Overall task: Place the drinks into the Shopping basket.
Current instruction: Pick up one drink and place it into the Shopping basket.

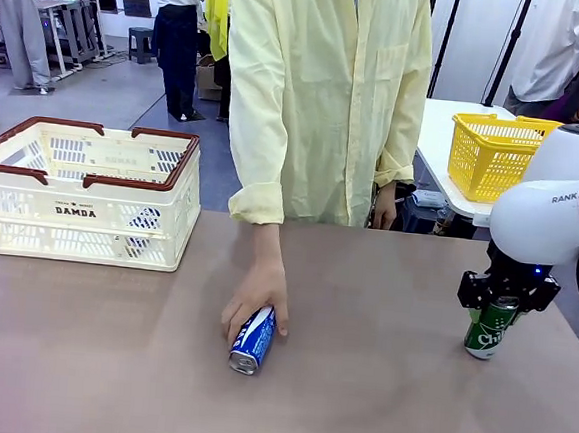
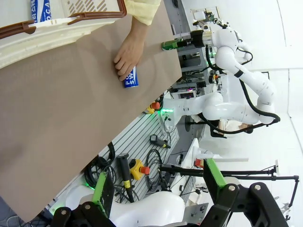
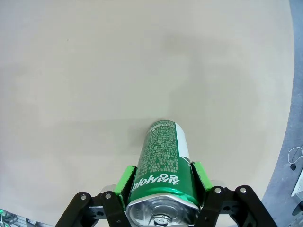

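Right gripper (image 1: 494,307) sits over the upright green can (image 1: 489,331), far right of the Shopping basket (image 1: 29,206), ready to lift. The can is between the jaws, which are closed in, green pads (image 3: 126,182) against both sides. The person's hand (image 1: 256,299) rests on the blue can (image 1: 254,339), which lies on its side right of the basket, likely stopping it rolling. Left gripper (image 2: 158,187) hangs wide apart, holding nothing.

Grey floor (image 1: 109,92) lies behind the brown table (image 1: 357,382); a white side table (image 1: 434,138) bears a yellow basket (image 1: 490,157).
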